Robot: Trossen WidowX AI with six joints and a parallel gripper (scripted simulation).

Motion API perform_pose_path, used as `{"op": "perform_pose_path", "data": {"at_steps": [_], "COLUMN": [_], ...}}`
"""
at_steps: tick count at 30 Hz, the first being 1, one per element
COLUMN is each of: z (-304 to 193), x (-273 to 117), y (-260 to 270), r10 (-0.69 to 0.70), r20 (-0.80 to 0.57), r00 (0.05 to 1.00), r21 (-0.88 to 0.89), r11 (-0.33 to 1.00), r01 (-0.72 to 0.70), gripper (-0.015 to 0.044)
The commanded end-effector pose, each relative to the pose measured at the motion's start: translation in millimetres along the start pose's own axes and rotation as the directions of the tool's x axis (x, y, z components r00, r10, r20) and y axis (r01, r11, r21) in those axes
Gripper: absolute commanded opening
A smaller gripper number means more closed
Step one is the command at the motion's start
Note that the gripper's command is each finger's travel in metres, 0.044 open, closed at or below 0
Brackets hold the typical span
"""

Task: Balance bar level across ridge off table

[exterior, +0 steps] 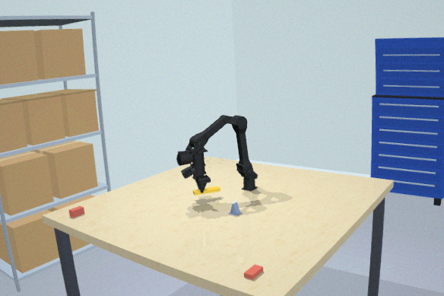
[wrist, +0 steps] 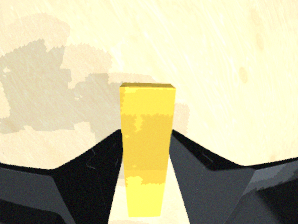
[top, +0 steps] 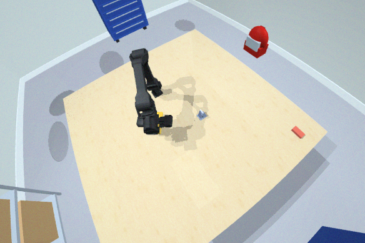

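Note:
The yellow bar (top: pixel 160 114) (exterior: pixel 213 190) (wrist: pixel 147 102) is between the fingertips of my gripper (exterior: pixel 202 190) (wrist: pixel 146 134), which is shut on it. In the exterior view the bar hangs a little above the table, roughly level, with shadow below it. In the top view the arm hides most of the bar and the fingertips. In the wrist view the bar runs lengthwise between the two fingers. The small blue-grey ridge (top: pixel 202 115) (exterior: pixel 235 209) stands on the table (top: pixel 187 182) (exterior: pixel 152 225), apart from the bar. Nothing rests on it.
One red block (exterior: pixel 77 211) lies near the table's left corner in the exterior view. Another red block (exterior: pixel 253 272) lies near the front edge. The top view shows one red block (top: pixel 298 132) near the right corner. A shelf, a blue cabinet and a red object stand off the table.

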State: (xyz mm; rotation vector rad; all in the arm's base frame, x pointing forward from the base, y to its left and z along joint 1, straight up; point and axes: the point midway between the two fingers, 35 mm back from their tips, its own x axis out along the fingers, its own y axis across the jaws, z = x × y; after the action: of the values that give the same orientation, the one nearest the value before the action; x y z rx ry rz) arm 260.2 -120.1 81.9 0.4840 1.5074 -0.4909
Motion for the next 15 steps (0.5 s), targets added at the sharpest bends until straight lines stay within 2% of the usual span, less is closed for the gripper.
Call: {"op": "perform_pose_path", "data": {"at_steps": [1,15], "z": [2.7,-0.1], "x": [-14.6,-50.5], "y": [0.6,0.1], "r10": [0.005,0.006], "r20": [0.018,0.017], "r00": [1.0,1.0], "r21": [0.002,0.003], "r11": [1.0,1.0], "r01": [-0.005,-0.006], "gripper": [0.0,0.0]}}
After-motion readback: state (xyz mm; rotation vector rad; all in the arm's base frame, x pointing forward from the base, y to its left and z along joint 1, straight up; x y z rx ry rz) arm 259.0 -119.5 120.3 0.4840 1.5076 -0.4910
